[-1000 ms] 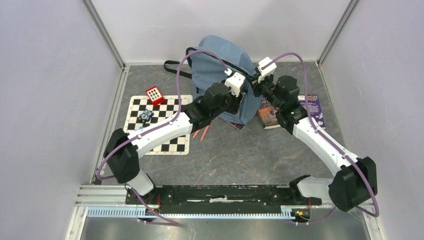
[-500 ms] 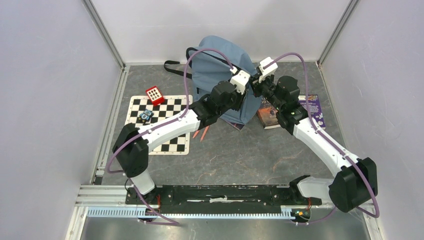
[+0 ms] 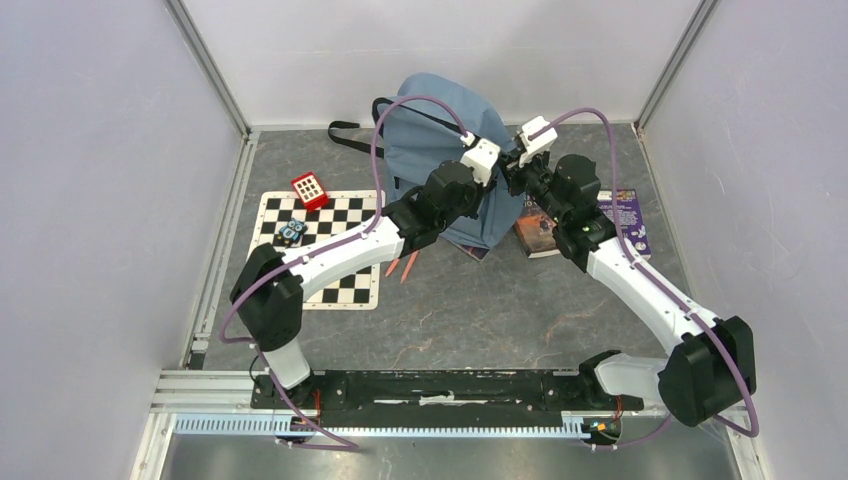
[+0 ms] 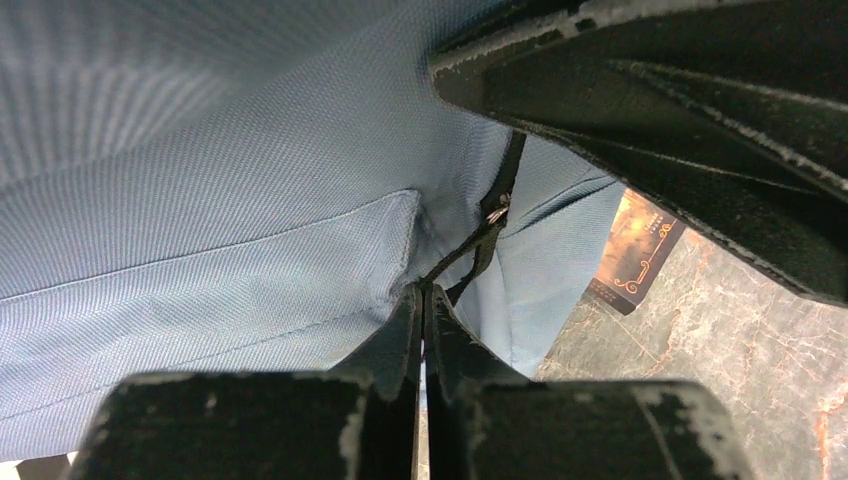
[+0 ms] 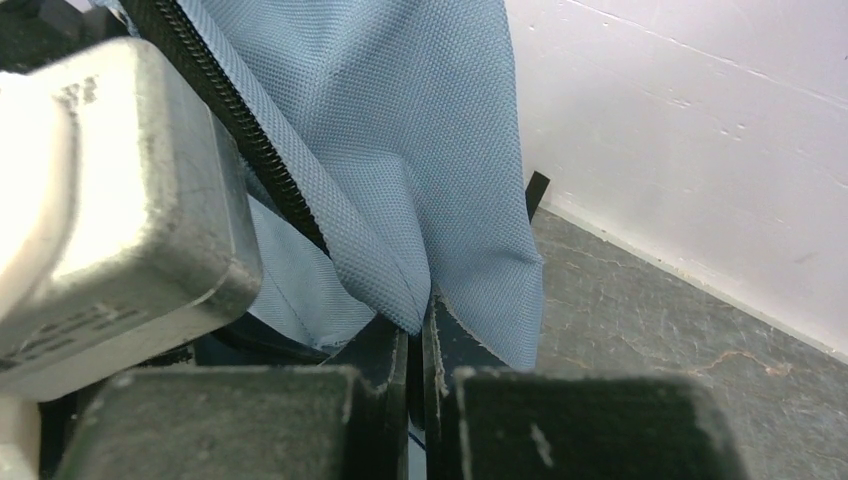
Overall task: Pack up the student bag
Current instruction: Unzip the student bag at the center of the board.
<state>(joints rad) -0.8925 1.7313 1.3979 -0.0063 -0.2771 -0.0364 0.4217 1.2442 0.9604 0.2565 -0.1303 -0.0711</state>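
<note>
Grey marbled surface [image 3: 480, 300], white walls [image 3: 450, 40], and the student bag [image 3: 430, 110] sits slumped upright at the far middle. Left tool [image 4: 421, 300] is pressed together on what looks like the zipper pull cord [image 4: 465, 250], while the right tool [image 5: 418, 335] is pinching a fabric fold beside the zipper [image 5: 240, 120]. It looks like soft, light, floppy stuff, so I'd grab seams or pulls, not flat cloth.

Grey marbled tabletop [image 3: 500, 310], plain white walls [image 3: 90, 150] on three sides, aluminium rail [image 3: 400, 425] along near edge
</note>
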